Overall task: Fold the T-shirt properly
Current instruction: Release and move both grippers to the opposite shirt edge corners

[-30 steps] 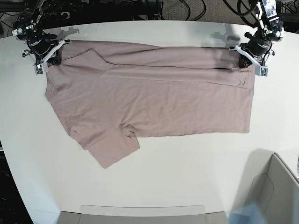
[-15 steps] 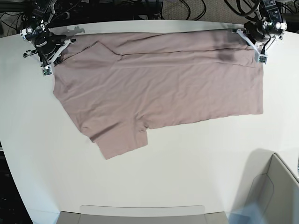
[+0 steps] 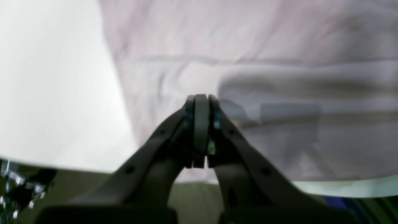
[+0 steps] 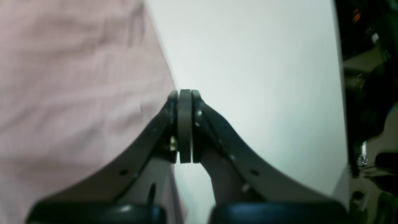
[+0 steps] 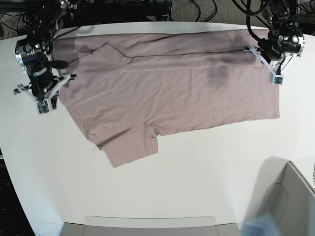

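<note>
T-shirt [image 5: 167, 93]: mauve-pink, spread wide across the upper half of the table [image 5: 197, 187] in the base view, one long band already folded over along the far edge, a sleeve sticking out at lower left of the cloth.
Left pincer [image 5: 272, 69]: upper right of the base view, over the shirt's right end; the left wrist view shows its jaws pressed together with nothing visibly between them, cloth lying below.
Right pincer [image 5: 47, 93]: upper left of the base view, just off the shirt's left edge; jaws likewise closed flat on each other, no fabric caught that I can see, bare table on one side and shirt on the other.
Just changed: both pincers have come forward from the far edge; the right one has dropped well down the left side, the left one only a little.
Against a second ago: the shirt now lies farther toward the back of the table and a touch to the right, its top edge nearly at the rim; the folded band is flatter and wider.
Meaning for the task: probably the cloth was dragged straight and let go, so the first lengthwise fold looks set and a fresh grasp comes next.
Neither pincer touches the fabric.
</note>
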`<state>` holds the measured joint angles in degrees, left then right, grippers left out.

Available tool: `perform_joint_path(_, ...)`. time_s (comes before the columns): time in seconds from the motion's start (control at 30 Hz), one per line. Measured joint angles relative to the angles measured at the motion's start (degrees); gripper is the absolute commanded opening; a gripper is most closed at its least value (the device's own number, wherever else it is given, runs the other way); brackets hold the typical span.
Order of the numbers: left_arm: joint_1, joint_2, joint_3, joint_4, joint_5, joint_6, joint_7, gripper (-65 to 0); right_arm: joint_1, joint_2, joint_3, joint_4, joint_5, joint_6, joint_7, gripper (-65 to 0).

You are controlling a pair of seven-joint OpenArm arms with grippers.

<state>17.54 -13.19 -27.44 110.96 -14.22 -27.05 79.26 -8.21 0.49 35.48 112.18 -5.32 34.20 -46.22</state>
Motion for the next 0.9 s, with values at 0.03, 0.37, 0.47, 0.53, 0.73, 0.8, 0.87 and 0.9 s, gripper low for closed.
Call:
perform_joint_path(0.03, -0.94, -0.13, 0.0, -0.04, 0.37, 0.0, 0.26, -65.0, 2.34, 0.07, -2.36, -2.49, -1.75, 0.07, 0.48, -65.0)
perform_joint_path(0.37, -8.79, 0.15, 0.22, -0.15, -0.31, 0.0, 0.55, -65.0, 25.14, 0.15, -9.4, -41.4, -12.07, -0.13, 1.2, -65.0)
perform_joint_path(0.47, -8.81, 0.2, 0.22, -0.24, -0.11, 0.0, 1.44, -65.0, 25.05, 1.55, -9.46, -45.62, -10.75, -3.39, 2.58, -65.0)
perform_joint_path(0.53, -8.79, 0.17, 0.22, -0.24, -0.35, 0.0, 1.09, -65.0, 24.2, 1.9, -9.49, -45.51, -10.88, -5.92, 2.78, -65.0)
perform_joint_path(0.73, -8.79, 0.11, 0.22, -0.24, -0.28, 0.02, 1.29, -65.0, 12.17, 2.29, -9.97, -32.3, -10.16, -7.19, 4.24, -65.0)
perform_joint_path(0.8, -8.79, 0.07, 0.22, -0.26, -0.35, 0.0, 1.29, -65.0, 8.87, 2.16, -9.97, -28.46, -10.19, -7.21, 3.5, -65.0)
perform_joint_path(0.87, -8.81, 0.02, 0.22, -0.98, -0.33, 0.0, 1.27, -65.0, 7.87, 2.08, -10.01, -26.47, -11.04, -6.99, 1.84, -65.0)
perform_joint_path(0.9, -8.81, 0.04, 0.22, -1.55, -0.15, 0.02, 1.29, -65.0, 7.91, 1.95, -10.01, -25.81, -11.21, -6.95, 1.07, -65.0)
